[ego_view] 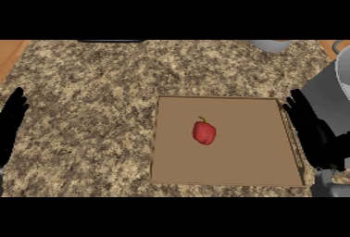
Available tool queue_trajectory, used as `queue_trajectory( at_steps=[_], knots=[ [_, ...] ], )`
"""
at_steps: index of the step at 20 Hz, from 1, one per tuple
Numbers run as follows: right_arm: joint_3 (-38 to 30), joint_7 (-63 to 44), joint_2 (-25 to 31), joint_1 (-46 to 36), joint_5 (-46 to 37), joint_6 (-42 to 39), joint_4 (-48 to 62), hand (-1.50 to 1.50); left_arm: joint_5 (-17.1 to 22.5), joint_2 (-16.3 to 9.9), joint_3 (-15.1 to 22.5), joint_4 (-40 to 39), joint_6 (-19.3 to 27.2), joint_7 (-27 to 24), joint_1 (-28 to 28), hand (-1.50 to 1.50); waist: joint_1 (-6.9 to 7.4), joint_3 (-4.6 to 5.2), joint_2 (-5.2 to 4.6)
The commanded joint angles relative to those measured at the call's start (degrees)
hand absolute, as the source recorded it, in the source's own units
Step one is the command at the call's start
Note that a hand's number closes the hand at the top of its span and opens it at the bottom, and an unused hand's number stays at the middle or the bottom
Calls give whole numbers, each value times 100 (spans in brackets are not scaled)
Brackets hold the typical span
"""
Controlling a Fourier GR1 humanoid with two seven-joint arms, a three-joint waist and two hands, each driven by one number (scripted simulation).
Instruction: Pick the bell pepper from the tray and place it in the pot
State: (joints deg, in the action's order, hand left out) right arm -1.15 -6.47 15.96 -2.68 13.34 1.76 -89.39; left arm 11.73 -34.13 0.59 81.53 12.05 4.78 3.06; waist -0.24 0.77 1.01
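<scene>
Lying near the middle of the tray, you have the red bell pepper, its thin stem pointing toward 12 o'clock and its body resting flat on the brown tray floor, apart from every wall. You can see the tray as a shallow brown rectangle with a low raised rim, sitting on the speckled granite desk a little toward 3 o'clock of the view's centre. Your right hand shows at 3 o'clock, just beside the tray's right rim, fingers straight and pointing toward 12 o'clock, open and holding nothing; its grey forearm comes in from the lower right corner. Your left hand stands at the 9 o'clock edge, well apart from the tray, fingers up and straight, open and empty as well. Neither hand touches the pepper. The pot is partly cut off at the right edge, at about 2 o'clock from the pepper, showing a grey wall and a pale rim behind your right hand; you cannot see its inside from here. A second grey, rounded vessel peeks in at the top edge at about 1 o'clock, too cropped to identify. A strip of wooden surface shows at the upper left corner, beyond the stone.
</scene>
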Motion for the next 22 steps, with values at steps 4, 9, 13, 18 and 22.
queue_trajectory(
  at_steps=[4,9,13,18,22],
  knots=[
    [454,-300,686,-1720,285,-1319,-584,150,326,671,106,578,36,-259,788,0,212,-62,-74],
    [315,199,2134,-2375,-1657,-1243,-355,-150,703,1164,139,660,-52,-446,1163,0,120,-58,-144],
    [768,1938,2296,-2176,-2008,-1956,-4,-150,599,1355,220,735,100,-451,1209,0,120,-86,-140],
    [1063,2021,2501,-2510,-2523,-2297,-87,-150,431,1536,306,700,189,-412,1263,0,71,-76,-104],
    [1575,1139,2613,-2910,-3041,-2684,-375,-150,441,1432,210,521,218,-4,1685,0,60,-70,-103]
  ],
)
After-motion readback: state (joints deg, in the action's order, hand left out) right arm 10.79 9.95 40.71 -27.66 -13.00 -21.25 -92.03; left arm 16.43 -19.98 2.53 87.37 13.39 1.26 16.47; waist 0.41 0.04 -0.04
